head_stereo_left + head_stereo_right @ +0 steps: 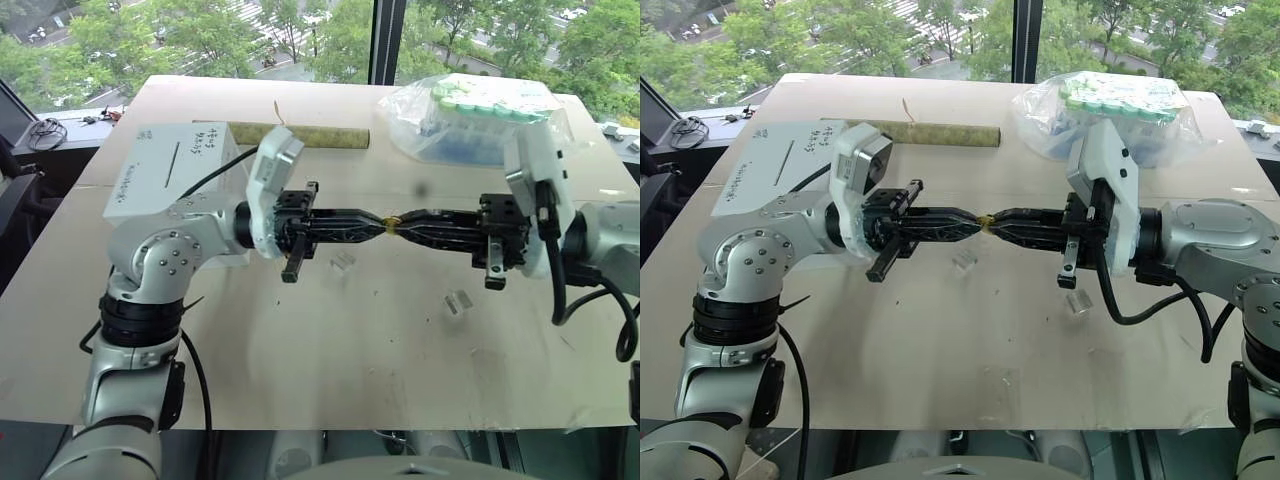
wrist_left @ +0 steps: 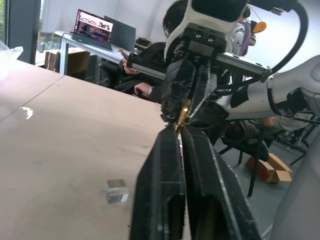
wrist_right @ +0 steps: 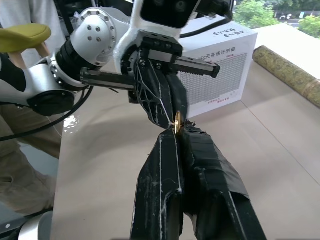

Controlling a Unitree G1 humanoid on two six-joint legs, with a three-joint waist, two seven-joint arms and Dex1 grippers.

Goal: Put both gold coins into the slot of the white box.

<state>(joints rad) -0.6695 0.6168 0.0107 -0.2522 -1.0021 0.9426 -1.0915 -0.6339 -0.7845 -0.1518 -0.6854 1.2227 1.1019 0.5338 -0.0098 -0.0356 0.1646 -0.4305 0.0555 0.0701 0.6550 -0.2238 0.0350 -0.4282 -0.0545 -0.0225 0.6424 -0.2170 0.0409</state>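
Spanning the tabletop (image 1: 330,350), both arms meet tip to tip at its centre; the white box (image 1: 165,175) waits at ten o'clock, slot (image 1: 177,157) upward. Left gripper (image 1: 378,222) and right gripper (image 1: 404,222) fingers both clench one gold coin (image 1: 392,217), likely a handover for regripping.

Head stereo pair: high, facing forward and down over worktop (image 1: 330,360); windows beyond far edge. Both eyes share near-identical scene, slight sideways offset.

Left wrist cam: close behind left pincer (image 2: 179,131), sights along fingers toward right pincer (image 2: 184,106), room with person seated behind.

Right wrist cam: close behind right pincer (image 3: 177,134), facing opposite way, toward left pincer (image 3: 172,117), white box (image 3: 220,65).

Wrist views share pincer meeting point, gold coin (image 3: 177,122), also mid-frame in head pair.
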